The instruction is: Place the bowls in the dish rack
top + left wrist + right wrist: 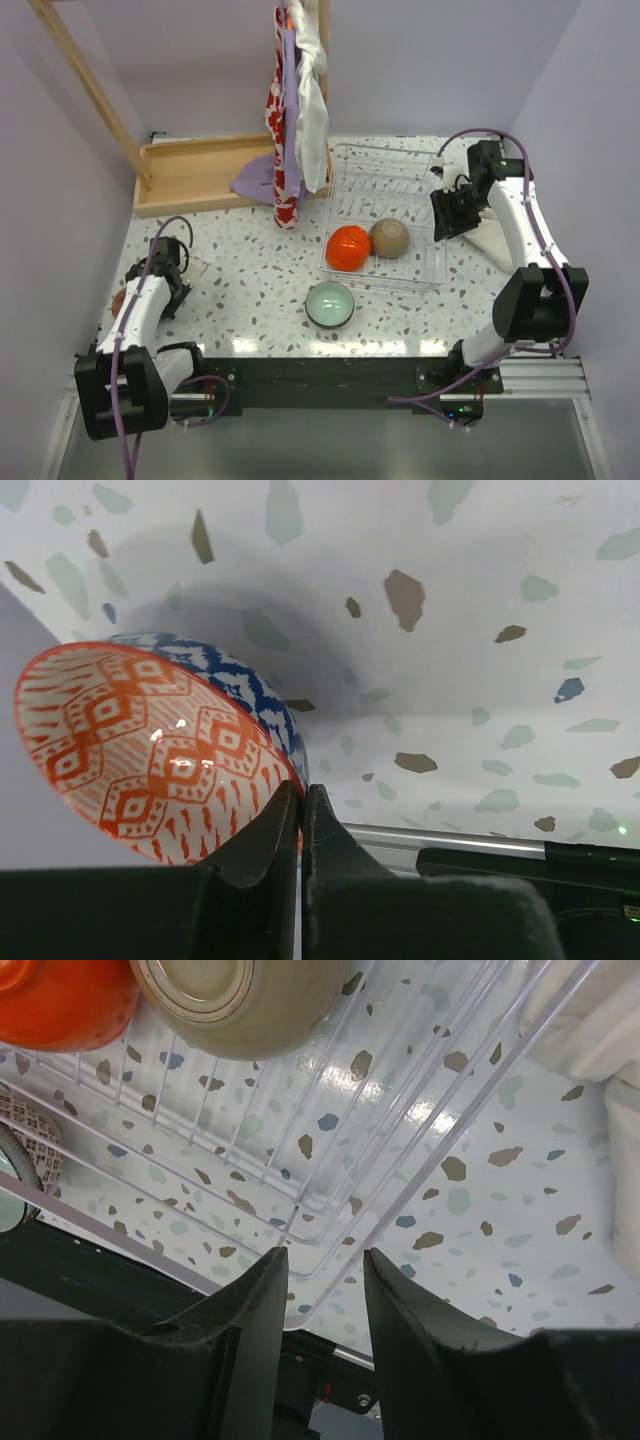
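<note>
Two bowls sit upside down in the dish rack (400,180), at its 7 o'clock corner: a glossy orange bowl (348,247) with a tan bowl (389,238) touching it at 3 o'clock. A mint bowl (330,303) waits upright on the table (250,270), just off the rack's 6 o'clock edge. Over at the table's 9 o'clock edge, the left gripper (301,810) pinches the rim of a tilted patterned bowl (150,750), red-orange diamonds inside, blue outside. The right gripper (325,1257) hangs over the rack's 3 o'clock rim, jaws spread.

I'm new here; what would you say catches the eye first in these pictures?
A glossy orange-red bowl and a tan bowl sit upside down, side by side, at the near end of the white wire dish rack. A pale mint green bowl sits on the speckled table in front, while the left gripper pinches a tilted orange-patterned, blue-backed bowl.
</note>
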You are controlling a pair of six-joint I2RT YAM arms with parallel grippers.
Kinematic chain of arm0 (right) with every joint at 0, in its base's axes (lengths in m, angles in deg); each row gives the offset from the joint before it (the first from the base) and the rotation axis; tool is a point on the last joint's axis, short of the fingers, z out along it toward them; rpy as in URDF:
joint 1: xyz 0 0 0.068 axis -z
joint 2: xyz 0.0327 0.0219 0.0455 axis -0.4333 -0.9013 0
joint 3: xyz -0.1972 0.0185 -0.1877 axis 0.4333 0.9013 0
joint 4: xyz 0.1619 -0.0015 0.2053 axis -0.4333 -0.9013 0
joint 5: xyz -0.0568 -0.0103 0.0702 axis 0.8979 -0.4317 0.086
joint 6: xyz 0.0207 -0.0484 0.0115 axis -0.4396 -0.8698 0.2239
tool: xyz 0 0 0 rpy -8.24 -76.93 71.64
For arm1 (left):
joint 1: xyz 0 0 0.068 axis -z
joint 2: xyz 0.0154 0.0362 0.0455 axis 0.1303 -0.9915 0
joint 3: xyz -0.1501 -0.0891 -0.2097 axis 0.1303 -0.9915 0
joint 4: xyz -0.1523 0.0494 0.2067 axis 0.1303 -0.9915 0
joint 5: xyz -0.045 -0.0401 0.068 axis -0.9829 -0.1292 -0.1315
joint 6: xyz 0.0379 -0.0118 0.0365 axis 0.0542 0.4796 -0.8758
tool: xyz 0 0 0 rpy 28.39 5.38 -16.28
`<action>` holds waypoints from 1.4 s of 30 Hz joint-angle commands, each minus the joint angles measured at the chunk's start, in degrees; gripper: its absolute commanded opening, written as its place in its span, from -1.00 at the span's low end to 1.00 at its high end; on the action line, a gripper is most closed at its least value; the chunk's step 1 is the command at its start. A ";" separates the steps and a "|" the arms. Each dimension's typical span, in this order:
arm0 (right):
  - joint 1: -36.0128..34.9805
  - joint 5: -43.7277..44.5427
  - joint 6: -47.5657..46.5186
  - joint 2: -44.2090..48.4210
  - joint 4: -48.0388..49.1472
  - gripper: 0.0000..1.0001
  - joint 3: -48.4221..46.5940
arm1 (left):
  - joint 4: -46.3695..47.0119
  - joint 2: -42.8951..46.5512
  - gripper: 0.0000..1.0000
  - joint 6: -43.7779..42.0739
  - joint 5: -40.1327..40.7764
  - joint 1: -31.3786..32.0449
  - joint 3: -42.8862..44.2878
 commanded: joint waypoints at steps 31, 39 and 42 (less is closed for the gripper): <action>6.01 -3.72 4.11 10.05 -1.83 -1.00 -0.76 | -19.89 -11.20 -1.00 -11.51 -45.43 41.38 40.57; 6.89 -3.28 7.19 16.56 0.72 -1.00 -0.07 | -18.67 -20.89 -1.00 -10.63 -46.56 53.96 52.73; 7.24 -1.53 7.72 18.23 -0.06 0.06 0.73 | -14.11 -23.53 -1.00 -8.44 -48.06 57.39 54.92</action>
